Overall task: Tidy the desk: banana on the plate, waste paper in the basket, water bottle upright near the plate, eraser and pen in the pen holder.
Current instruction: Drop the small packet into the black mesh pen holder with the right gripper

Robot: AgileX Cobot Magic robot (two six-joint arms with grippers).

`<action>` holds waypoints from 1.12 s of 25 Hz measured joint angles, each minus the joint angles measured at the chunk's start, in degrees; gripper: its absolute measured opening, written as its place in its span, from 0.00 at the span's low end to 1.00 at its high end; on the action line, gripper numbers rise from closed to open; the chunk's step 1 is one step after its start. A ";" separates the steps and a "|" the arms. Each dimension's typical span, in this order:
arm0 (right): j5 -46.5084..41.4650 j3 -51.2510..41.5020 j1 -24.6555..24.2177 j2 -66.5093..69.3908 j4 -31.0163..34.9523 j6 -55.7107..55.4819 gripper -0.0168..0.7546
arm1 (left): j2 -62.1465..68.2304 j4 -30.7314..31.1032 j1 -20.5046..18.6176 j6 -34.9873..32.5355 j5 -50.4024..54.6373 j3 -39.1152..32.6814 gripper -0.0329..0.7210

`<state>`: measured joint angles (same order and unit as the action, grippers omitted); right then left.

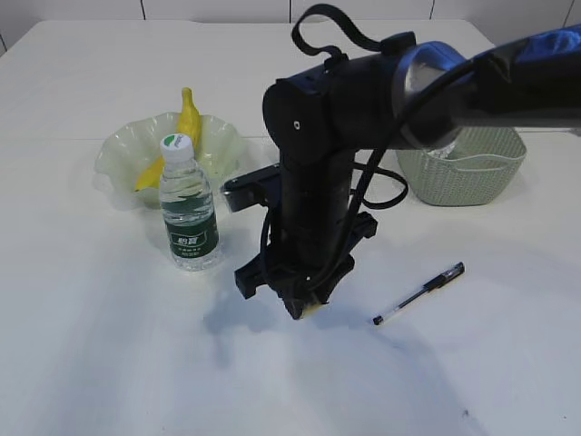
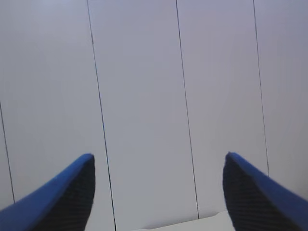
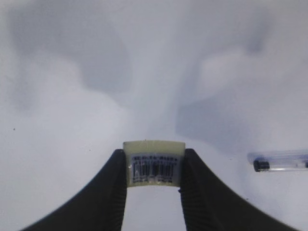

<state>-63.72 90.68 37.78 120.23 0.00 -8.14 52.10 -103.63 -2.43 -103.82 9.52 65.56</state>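
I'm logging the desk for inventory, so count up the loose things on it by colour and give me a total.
Yellow: 2, the banana and the eraser.
Green: 2, the plate and the basket.
Clear: 2, the water bottle and the pen.
Total: 6.

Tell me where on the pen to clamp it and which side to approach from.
Take the pen at mid-barrel, from straight above, with the pincer's fingers across its narrow width. It lies flat on the desk, running diagonally, cap end toward the basket, with bare table on both long sides. The right pincer is nearest, but is shut on the eraser, so that likely goes first.
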 joint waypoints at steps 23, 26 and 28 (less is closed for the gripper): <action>5.44 19.08 0.00 0.00 -17.51 -8.15 0.34 | 0.00 0.00 0.00 0.00 0.00 0.00 0.82; 7.42 19.43 -0.77 0.00 -18.16 -9.47 0.34 | 0.00 0.00 0.00 0.00 0.00 0.00 0.82; 8.26 19.55 -1.37 0.11 -18.39 -9.87 0.34 | 0.00 0.00 0.00 0.00 0.00 0.00 0.82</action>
<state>-55.46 110.23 36.41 120.35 -18.39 -18.01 52.10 -103.63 -2.43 -103.82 9.52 65.56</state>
